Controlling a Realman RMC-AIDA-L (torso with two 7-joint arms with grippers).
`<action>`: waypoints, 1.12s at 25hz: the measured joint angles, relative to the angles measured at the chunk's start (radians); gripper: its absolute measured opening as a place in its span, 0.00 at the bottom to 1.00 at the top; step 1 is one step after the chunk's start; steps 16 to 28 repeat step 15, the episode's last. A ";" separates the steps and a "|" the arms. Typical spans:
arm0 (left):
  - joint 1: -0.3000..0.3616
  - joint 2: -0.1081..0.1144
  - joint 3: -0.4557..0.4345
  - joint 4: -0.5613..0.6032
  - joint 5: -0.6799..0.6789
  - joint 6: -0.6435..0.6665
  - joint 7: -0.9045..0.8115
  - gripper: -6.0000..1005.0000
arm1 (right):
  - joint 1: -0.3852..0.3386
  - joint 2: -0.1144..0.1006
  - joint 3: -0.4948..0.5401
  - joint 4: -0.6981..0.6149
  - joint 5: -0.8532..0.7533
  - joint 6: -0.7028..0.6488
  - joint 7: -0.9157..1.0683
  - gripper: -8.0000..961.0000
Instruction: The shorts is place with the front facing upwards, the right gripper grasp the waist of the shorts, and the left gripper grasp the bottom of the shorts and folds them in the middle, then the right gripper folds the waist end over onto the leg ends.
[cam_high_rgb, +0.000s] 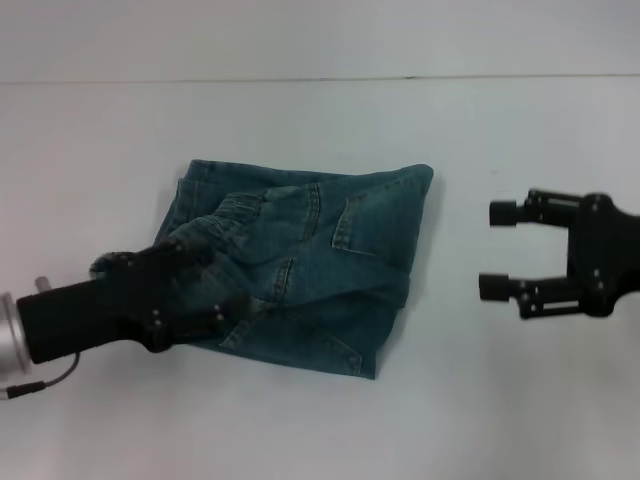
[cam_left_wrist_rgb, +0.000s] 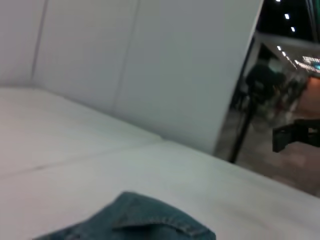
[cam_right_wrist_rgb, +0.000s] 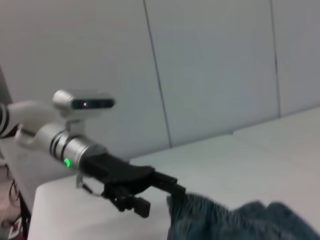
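The blue-green denim shorts (cam_high_rgb: 320, 270) lie folded into a rough square in the middle of the white table (cam_high_rgb: 320, 120). Their puckered waist (cam_high_rgb: 238, 208) sits on top near the left side. My left gripper (cam_high_rgb: 212, 285) hovers over the bundle's left edge, open, with nothing between its fingers. The right wrist view shows the left gripper (cam_right_wrist_rgb: 165, 201) at the ruffled edge of the shorts (cam_right_wrist_rgb: 240, 220). My right gripper (cam_high_rgb: 490, 250) hangs open to the right of the shorts, apart from them and holding nothing. A corner of the shorts (cam_left_wrist_rgb: 150, 225) shows in the left wrist view.
White wall panels (cam_right_wrist_rgb: 210, 65) stand behind the table. The table's far edge (cam_high_rgb: 320, 78) runs across the back. Bare tabletop lies in front of the shorts and between them and the right gripper. A dark part of the right gripper (cam_left_wrist_rgb: 295, 136) shows far off.
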 joint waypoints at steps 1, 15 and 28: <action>-0.005 0.000 0.019 0.011 0.014 -0.007 -0.021 0.81 | -0.003 0.006 0.001 0.001 -0.017 0.000 -0.007 0.97; -0.011 -0.002 0.054 0.029 0.029 -0.018 -0.046 0.89 | 0.001 0.038 -0.002 0.018 -0.107 0.025 -0.034 0.97; -0.011 -0.002 0.054 0.029 0.029 -0.018 -0.046 0.89 | 0.001 0.038 -0.002 0.018 -0.107 0.025 -0.034 0.97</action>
